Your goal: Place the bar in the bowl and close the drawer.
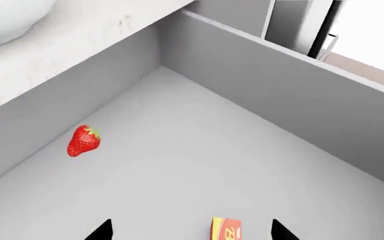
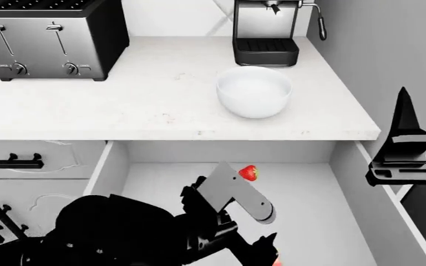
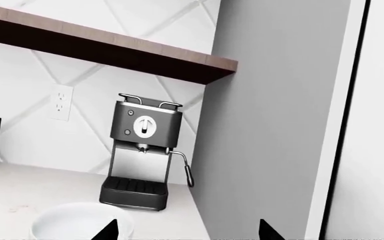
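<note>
The drawer (image 2: pixel 313 213) stands pulled out below the counter, pale grey inside (image 1: pixel 199 150). In the left wrist view the red-orange and yellow bar (image 1: pixel 225 229) lies flat on the drawer floor. My left gripper (image 1: pixel 192 232) is open well above it, and the bar lies below the fingertips, nearer one of them, touching neither. From the head view my left gripper (image 2: pixel 266 250) reaches over the drawer, and the arm hides most of the bar. The white bowl (image 2: pixel 254 91) (image 3: pixel 78 222) sits on the counter in front of the coffee machine. My right gripper (image 3: pixel 188 232) hangs open and empty, raised at the right (image 2: pixel 404 119).
A small red strawberry (image 1: pixel 83 141) (image 2: pixel 248 173) lies in the drawer near its back wall. A toaster (image 2: pixel 50 39) and a coffee machine (image 2: pixel 266 33) (image 3: pixel 142 155) stand at the counter's back. A grey wall (image 2: pixel 390 44) bounds the right side. Narrower drawer fronts (image 2: pixel 28 160) are at left.
</note>
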Motion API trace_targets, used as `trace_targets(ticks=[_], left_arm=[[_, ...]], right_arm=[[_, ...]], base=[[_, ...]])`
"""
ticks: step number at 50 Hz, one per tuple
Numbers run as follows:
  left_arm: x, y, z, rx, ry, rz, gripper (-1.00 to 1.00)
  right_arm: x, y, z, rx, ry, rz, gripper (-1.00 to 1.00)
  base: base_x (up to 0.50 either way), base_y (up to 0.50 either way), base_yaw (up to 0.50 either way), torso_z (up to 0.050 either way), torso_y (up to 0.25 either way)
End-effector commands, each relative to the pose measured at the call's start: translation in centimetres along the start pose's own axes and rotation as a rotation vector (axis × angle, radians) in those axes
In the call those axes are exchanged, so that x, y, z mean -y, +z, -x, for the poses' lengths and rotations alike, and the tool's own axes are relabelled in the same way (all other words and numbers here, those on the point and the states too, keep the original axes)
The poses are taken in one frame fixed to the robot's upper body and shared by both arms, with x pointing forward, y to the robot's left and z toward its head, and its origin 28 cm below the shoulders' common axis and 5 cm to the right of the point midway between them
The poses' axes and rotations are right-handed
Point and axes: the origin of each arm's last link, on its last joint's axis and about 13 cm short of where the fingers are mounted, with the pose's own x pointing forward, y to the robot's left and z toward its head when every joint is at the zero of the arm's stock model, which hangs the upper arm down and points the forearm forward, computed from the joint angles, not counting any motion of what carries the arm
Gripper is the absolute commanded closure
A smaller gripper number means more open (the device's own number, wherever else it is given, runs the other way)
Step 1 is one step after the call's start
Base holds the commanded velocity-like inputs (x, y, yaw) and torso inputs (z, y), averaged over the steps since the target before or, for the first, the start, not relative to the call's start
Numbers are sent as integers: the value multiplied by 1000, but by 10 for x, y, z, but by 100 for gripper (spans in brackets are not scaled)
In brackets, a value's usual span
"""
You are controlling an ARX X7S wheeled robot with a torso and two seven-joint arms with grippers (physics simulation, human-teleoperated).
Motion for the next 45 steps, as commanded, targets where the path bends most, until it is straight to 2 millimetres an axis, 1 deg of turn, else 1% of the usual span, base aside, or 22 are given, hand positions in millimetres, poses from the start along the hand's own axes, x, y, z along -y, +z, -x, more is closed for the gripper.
trace_targets(ticks=[1, 6, 23, 34, 45], left_arm=[[-4, -15, -22, -87, 7, 3, -100], [0, -25, -29, -122, -6, -8, -100], [4, -36, -48, -156, -27, 9, -100], [8, -38, -61, -158, -37, 10, -100], [17, -42, -70, -176, -61, 0, -100]], right_arm=[[0, -4, -1, -11, -1, 0, -100], [0, -5, 0, -13, -4, -2, -100], [1, -11, 1, -21, -5, -8, -100], [2, -13, 0, -27, -9, -13, -100], [3, -15, 2, -29, -13, -17, -100]], base=[[0, 0, 0, 0, 0], [0, 0, 0, 0, 0], [0, 0, 0, 0, 0], [0, 0, 0, 0, 0], [0, 0, 0, 0, 0]])
